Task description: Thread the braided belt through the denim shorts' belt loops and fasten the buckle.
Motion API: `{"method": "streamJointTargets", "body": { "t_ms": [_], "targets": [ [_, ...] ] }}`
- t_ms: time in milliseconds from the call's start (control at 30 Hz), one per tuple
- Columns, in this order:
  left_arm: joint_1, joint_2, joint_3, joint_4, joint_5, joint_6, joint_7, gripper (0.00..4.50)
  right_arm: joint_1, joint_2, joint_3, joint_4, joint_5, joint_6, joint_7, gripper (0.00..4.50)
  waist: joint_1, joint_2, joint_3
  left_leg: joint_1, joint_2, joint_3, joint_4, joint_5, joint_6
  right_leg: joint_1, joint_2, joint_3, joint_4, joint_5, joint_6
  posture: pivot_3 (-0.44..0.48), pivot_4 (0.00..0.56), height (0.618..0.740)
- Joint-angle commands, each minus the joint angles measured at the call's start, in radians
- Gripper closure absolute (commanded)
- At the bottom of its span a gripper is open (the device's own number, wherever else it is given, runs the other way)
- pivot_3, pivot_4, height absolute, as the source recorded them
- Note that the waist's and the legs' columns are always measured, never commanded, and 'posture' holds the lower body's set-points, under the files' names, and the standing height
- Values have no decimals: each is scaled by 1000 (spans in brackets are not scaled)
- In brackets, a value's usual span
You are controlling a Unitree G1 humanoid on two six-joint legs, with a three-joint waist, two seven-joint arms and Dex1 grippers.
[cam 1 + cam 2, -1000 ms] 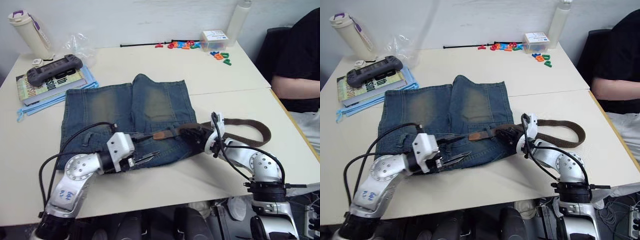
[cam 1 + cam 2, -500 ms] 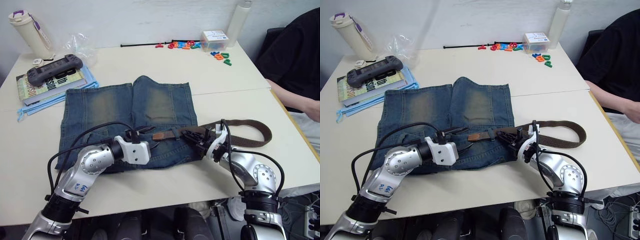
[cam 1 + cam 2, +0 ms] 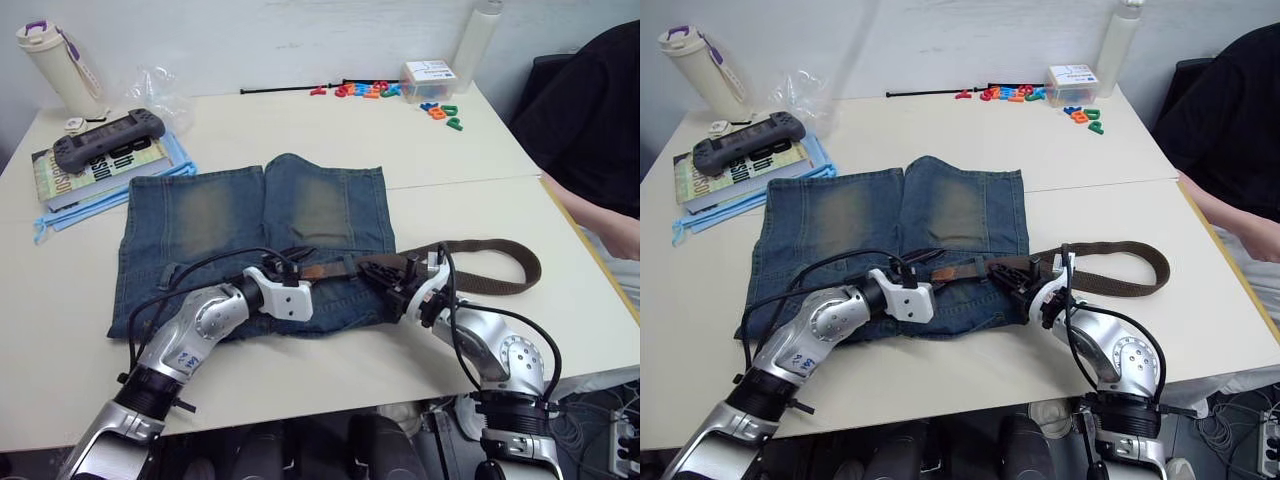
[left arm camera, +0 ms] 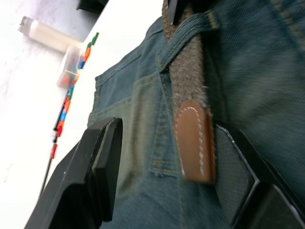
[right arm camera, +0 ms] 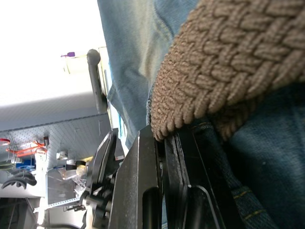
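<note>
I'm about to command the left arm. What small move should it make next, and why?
Probably shut the left gripper on the braided belt's leather tip and draw it onward. The wrist view shows the tip already through one belt loop and lying between the open fingers, while the right gripper pinches the strap behind on the denim shorts.

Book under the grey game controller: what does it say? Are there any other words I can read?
Green-edged book: big dark letters, partly covered by the grey game controller, not readable.
White box: print too small.
Colourful plastic letters: too small to tell.
</note>
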State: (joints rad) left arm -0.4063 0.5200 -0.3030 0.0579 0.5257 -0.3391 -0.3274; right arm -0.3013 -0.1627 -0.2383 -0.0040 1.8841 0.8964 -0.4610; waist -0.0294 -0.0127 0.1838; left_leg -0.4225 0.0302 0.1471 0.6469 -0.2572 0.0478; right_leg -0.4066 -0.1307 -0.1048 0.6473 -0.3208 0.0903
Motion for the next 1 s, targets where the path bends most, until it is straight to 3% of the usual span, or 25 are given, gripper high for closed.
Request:
{"method": "streamJointTargets", "body": {
  "t_ms": [33, 133, 167, 267, 400, 700, 733, 767, 867, 1000],
  "targets": [
    [-5, -11, -11, 50, 44, 11, 32, 1575, 7, -2, 16, -56, 43, -15, -3, 4500, 1, 0, 0, 0, 0, 0, 0, 0, 0, 0, 0, 0, 0, 0, 0, 0, 150, 717],
    [-7, -21, -10, 49, 34, 11, 32, 1575, 12, -6, 21, -69, 49, -27, -7, 4500, 2, 0, 0, 0, 0, 0, 0, 0, 0, 0, 0, 0, 0, 0, 0, 0, 150, 717],
    [-7, -21, -10, 49, 33, 12, 29, 1828, 14, -7, 22, -71, 50, -32, -7, 4500, 2, 0, 0, 0, 0, 0, 0, 0, 0, 0, 0, 0, 0, 0, 0, 0, 150, 717],
    [-7, -16, -12, 55, 35, 13, 21, 2671, 18, -11, 26, -77, 52, -42, -6, 4500, 2, 0, 0, 0, 0, 0, 0, 0, 0, 0, 0, 0, 0, 0, 0, 0, 150, 717],
    [-9, -15, -9, 62, 42, 7, 26, 4407, 22, -19, 34, -83, 54, -54, -3, 4500, 2, 2, -1, 0, 0, 0, 0, 0, 0, 0, 0, 0, 0, 0, 0, 0, 150, 717],
    [8, 2, -19, -12, 86, -25, 37, 4463, 42, -43, 40, -144, 20, -91, -23, 4500, 2, 5, -3, 0, 0, 0, 0, 0, 0, 1, 0, 0, 0, 0, 0, 0, 150, 717],
    [11, 4, -19, -21, 95, -25, 38, 4500, 49, -42, 35, -167, 23, -105, -32, 3702, 2, 5, -3, 0, 0, 0, 0, 0, 0, 1, 0, 0, 0, 0, 0, 0, 150, 717],
    [14, 4, -18, -25, 99, -21, 37, 4500, 55, -42, 29, -188, 28, -119, -40, 3513, 2, 5, -3, 0, 0, 0, 0, 0, 0, 1, 0, 0, -1, 0, 0, 0, 150, 717],
    [25, 0, -15, -36, 100, -9, 30, 4500, 82, -66, 18, -258, 31, -145, -59, 2163, 2, 5, -3, 0, 0, 0, 0, 0, 0, 1, 0, 0, -1, 0, 0, 0, 150, 717],
    [40, 0, -10, -54, 96, 12, 17, 4500, 151, -249, 28, -477, -100, -73, 20, 241, 4, 5, -3, -1, -1, 0, 0, 0, 0, 0, -1, 0, -2, 0, 0, 0, 150, 717]
  ]
}}
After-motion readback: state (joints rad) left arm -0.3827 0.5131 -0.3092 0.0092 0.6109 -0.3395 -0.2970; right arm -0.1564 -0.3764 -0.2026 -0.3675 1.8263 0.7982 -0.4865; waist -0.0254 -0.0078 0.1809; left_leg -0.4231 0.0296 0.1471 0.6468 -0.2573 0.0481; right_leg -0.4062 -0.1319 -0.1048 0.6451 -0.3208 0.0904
